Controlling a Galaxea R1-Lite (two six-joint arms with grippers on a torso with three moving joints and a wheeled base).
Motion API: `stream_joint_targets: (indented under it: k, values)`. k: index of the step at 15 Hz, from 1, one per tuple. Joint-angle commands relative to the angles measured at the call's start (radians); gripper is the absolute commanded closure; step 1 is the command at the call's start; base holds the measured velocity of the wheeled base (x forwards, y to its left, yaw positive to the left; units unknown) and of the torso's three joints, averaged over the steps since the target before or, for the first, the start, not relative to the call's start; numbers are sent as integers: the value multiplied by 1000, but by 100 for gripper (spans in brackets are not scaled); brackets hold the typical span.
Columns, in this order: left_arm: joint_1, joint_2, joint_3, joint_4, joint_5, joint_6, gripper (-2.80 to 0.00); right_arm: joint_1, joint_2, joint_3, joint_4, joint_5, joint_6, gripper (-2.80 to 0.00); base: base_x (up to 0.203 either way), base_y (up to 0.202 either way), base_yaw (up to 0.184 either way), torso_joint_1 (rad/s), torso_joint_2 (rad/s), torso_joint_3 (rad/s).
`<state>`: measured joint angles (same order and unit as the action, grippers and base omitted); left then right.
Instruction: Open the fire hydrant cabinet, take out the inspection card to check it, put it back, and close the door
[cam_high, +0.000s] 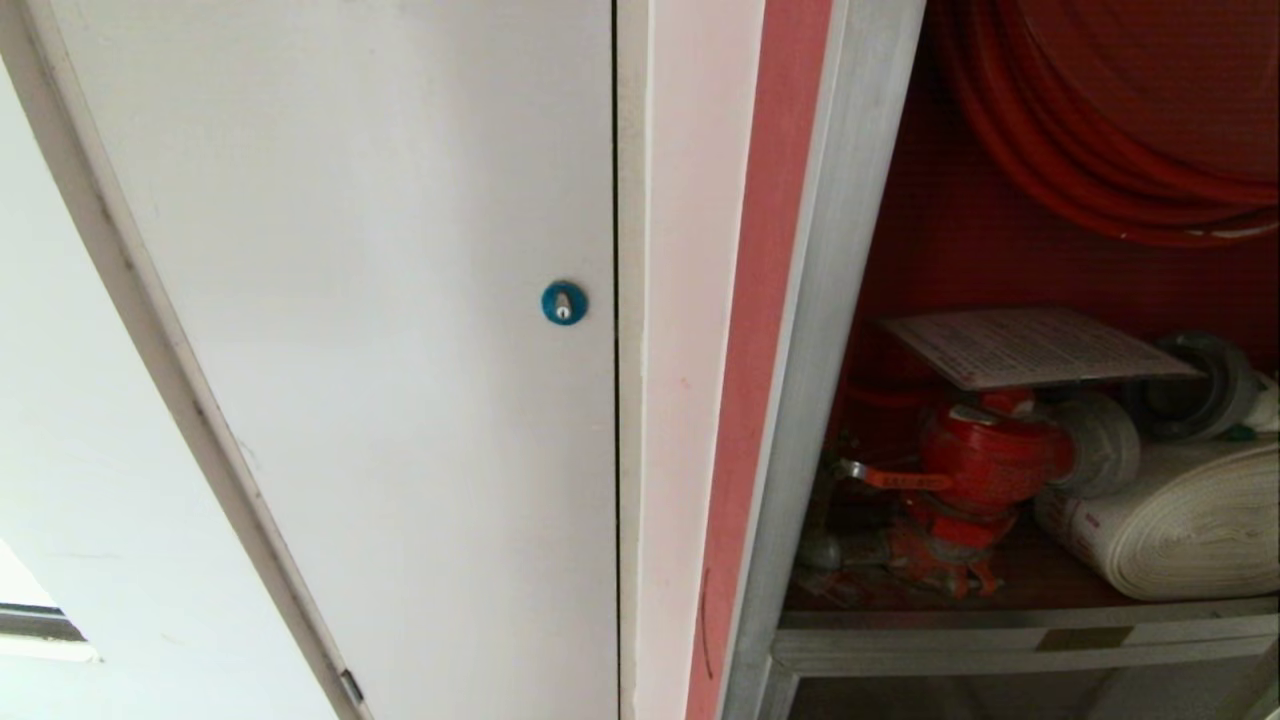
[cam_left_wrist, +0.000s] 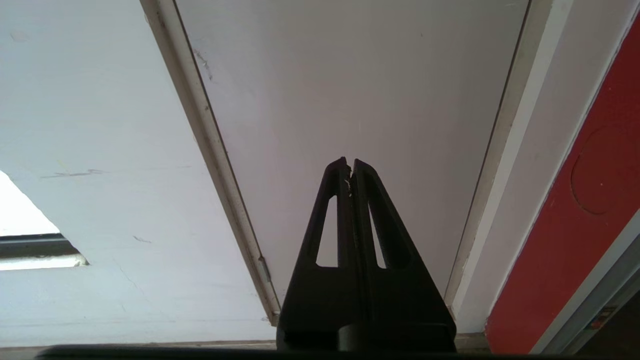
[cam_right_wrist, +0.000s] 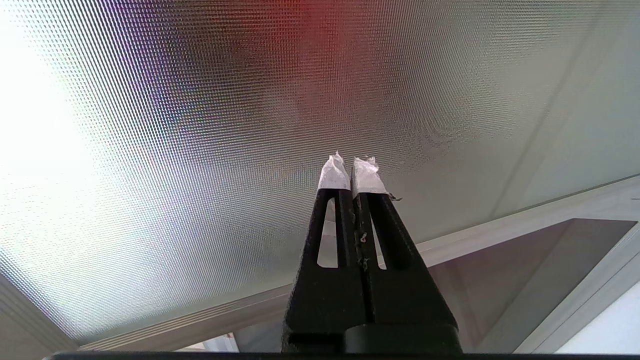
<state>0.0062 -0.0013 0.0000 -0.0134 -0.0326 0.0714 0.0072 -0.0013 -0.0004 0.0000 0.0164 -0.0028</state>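
Note:
The fire hydrant cabinet (cam_high: 830, 330) stands open at the right of the head view, red inside. The white inspection card (cam_high: 1030, 345) lies flat on top of the red valve (cam_high: 985, 460), under the red hose reel (cam_high: 1120, 120). No pane covers that opening. A dotted glass pane (cam_right_wrist: 200, 150) in a silver frame fills the right wrist view; it looks like the door. My right gripper (cam_right_wrist: 352, 162), its tips taped white, is shut and empty in front of it. My left gripper (cam_left_wrist: 350, 162) is shut and empty, facing the white-grey panel (cam_left_wrist: 350, 90). Neither arm shows in the head view.
The white-grey panel (cam_high: 380, 300) with a blue round lock (cam_high: 564, 303) takes up the left of the head view. A white rolled hose (cam_high: 1180, 530) lies on the cabinet shelf beside the valve. A smaller dark pane (cam_right_wrist: 525, 280) sits below the dotted glass.

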Motion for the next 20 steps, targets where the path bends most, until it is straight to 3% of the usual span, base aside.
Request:
stream_joint_targets:
  k: [1,5,20]
  values:
    - [0,0,8,0,-1,1,0,0,0,0,0,0,0,0,0,0,0,0,0,0]
    - [0,0,8,0,-1,1,0,0,0,-1,0,0,0,0,-55,0,0,11,6,0]
    - [0,0,8,0,-1,1,0,0,0,0,0,0,0,0,-196,0,0,1,1,2]
